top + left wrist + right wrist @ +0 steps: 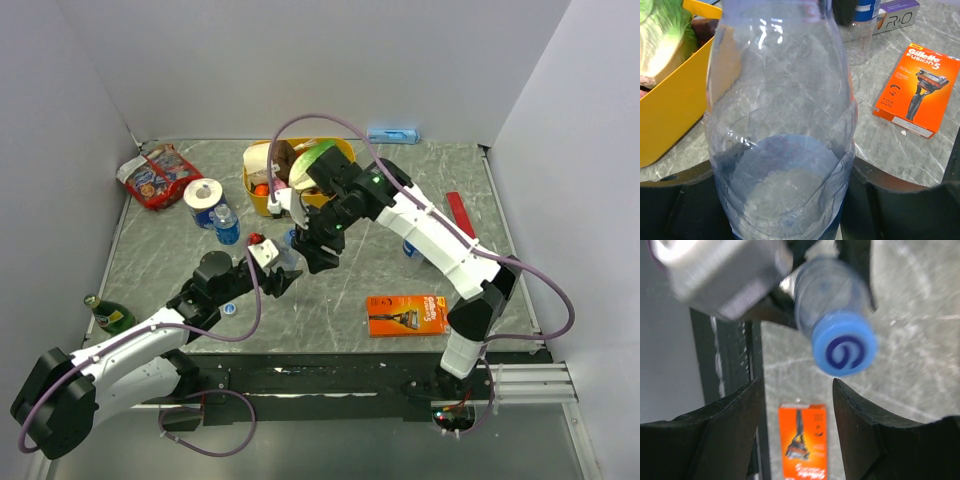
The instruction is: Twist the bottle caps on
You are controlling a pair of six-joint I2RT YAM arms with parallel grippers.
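Bench [330, 305] is cluttered. Left arm [140, 350] reaches in from the near-left corner. Right arm [440, 235] comes across from the right. They meet mid-bench, just in front of the yellow bin [256, 200] (leafy greens piled in it).

Orange razor box [405, 313] lies flat on the near-right part of the bench, well apart from the bin. Green glass bottle [108, 315] lies at the left edge, beside the left arm.

Bottle [780, 125] is clear and fills the left wrist view. Left fingers [680, 210] pinch it low on the body, one on each side. It's held just in front of the bin.

Second bottle [226, 225] stands upright just beside a white roll [205, 195]. Third bottle [410, 248] is mostly hidden behind the right arm.

Right fingers [740, 415] are spread, nothing between them, just short of the held bottle's top.

Cap [843, 350] sits on that bottle's neck, blue with a swirl mark; can't tell how tight. Loose cap [231, 309] lies on the bench just beside the left arm.
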